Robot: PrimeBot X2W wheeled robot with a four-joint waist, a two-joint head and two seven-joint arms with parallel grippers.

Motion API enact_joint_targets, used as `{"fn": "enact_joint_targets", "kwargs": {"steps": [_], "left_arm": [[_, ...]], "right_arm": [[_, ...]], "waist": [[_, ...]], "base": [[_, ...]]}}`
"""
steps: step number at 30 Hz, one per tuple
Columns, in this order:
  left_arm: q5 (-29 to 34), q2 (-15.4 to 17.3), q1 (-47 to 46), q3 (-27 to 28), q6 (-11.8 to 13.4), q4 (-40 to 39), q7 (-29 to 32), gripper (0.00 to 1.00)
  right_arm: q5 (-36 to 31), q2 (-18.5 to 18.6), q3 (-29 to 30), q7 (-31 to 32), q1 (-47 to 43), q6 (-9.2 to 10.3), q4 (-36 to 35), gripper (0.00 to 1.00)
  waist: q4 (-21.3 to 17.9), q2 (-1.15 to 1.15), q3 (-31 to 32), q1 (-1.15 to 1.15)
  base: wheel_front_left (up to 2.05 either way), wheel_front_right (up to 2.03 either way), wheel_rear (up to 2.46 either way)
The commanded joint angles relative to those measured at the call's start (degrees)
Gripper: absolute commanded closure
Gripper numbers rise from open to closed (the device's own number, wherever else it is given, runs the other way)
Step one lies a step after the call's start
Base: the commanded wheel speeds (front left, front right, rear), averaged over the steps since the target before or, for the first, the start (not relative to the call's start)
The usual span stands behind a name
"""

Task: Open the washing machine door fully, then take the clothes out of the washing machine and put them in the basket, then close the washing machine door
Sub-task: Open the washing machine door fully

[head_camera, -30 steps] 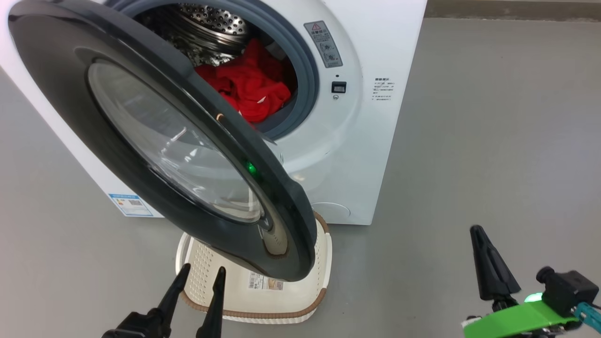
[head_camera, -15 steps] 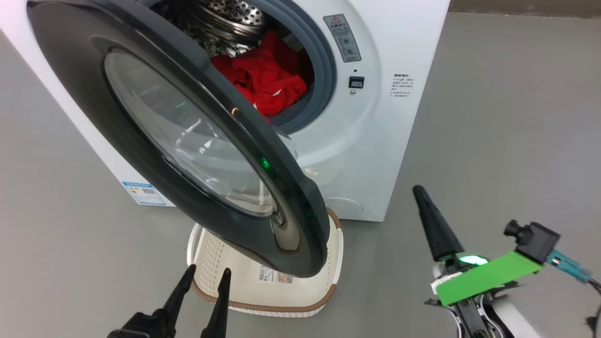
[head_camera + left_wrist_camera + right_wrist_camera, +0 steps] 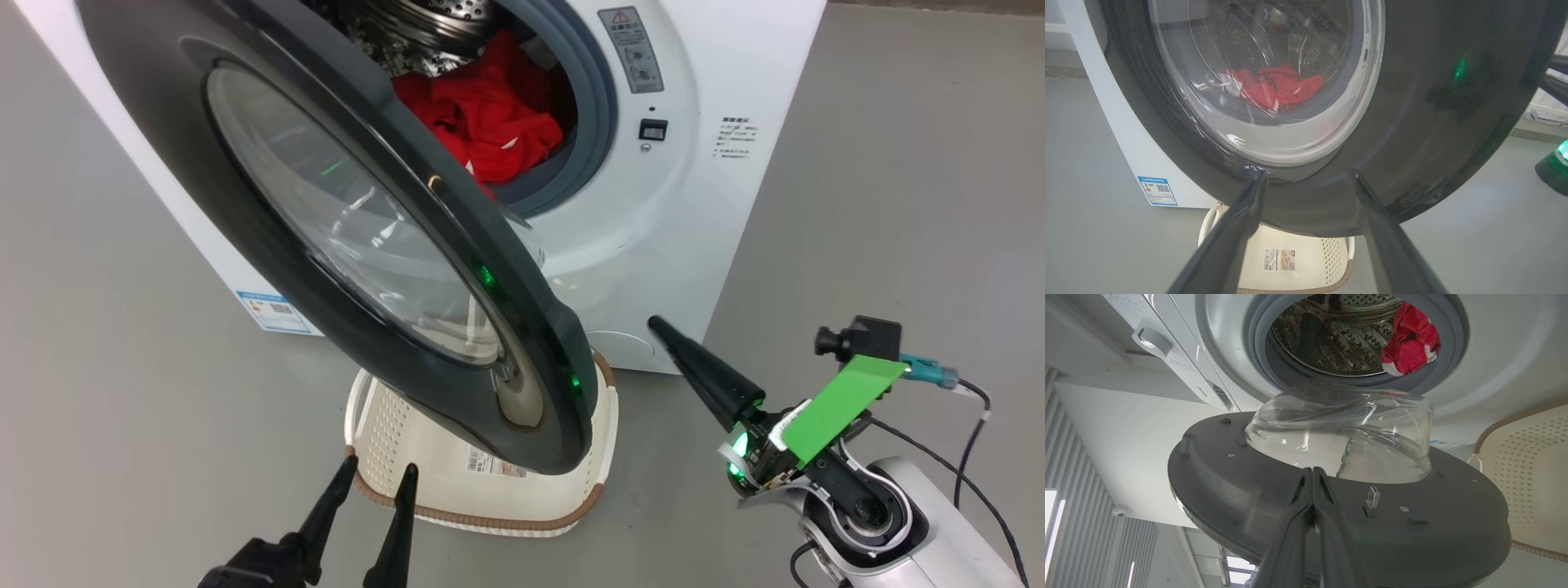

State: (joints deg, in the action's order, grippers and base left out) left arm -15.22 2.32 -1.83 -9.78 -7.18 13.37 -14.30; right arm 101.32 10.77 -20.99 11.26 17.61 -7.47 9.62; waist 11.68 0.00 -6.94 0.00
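Flagging risks: washing machine door (image 3: 351,245) is swung out partway, not fully open, its lower edge hanging over the basket (image 3: 384,429) in the head view. The clothes (image 3: 490,122) sit as a red heap at the front lip of the drum (image 3: 408,24) inside the washing machine (image 3: 694,204), nothing out yet; basket stands on the floor (image 3: 882,204) just in front of the machine, looks empty where visible. Right end effector (image 3: 660,327) is pinched shut on nothing, tip aimed at the door's free edge from the inner side, near it but apart. Left end effector (image 3: 380,464) is spread wide and empty, low in front of the door's outer face, just beside the basket's near rim. My read: a closed tip pushing on that glossy rim could skid off, or catch the latch tab (image 3: 1373,497). Swinging wider brings the outer face toward the left end effector, so a bump is likely unless it clears. Reaching in at this angle risks a knock against the glass bowl (image 3: 1339,433), and clothes could drop on the floor with the basket half under the door. Can't see: hinge and door top are cut off, far part of the basket is behind the door, whether the door clears the basket rim, garment count
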Motion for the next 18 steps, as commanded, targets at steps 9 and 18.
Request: {"fn": "enact_joint_targets", "kwargs": {"steps": [9, 18], "left_arm": [[-1.1, 0.6, -2.3, 0.8, -0.3, -1.1, -0.7, 0.00], [-1.6, 0.6, -1.9, -0.3, -0.3, -1.1, -0.7, 0.00]], "right_arm": [[-0.5, -2.6, 2.3, 13.1, 3.8, -0.02, 2.5, 1.00], [-3.6, -4.8, 4.0, 16.5, 4.4, -0.02, 3.9, 1.00]], "waist": [[2.7, 0.00, -0.6, 0.00], [5.4, 0.00, -0.2, 0.00]], "base": [[0.00, 0.00, 0.00], [0.00, 0.00, 0.00]]}}
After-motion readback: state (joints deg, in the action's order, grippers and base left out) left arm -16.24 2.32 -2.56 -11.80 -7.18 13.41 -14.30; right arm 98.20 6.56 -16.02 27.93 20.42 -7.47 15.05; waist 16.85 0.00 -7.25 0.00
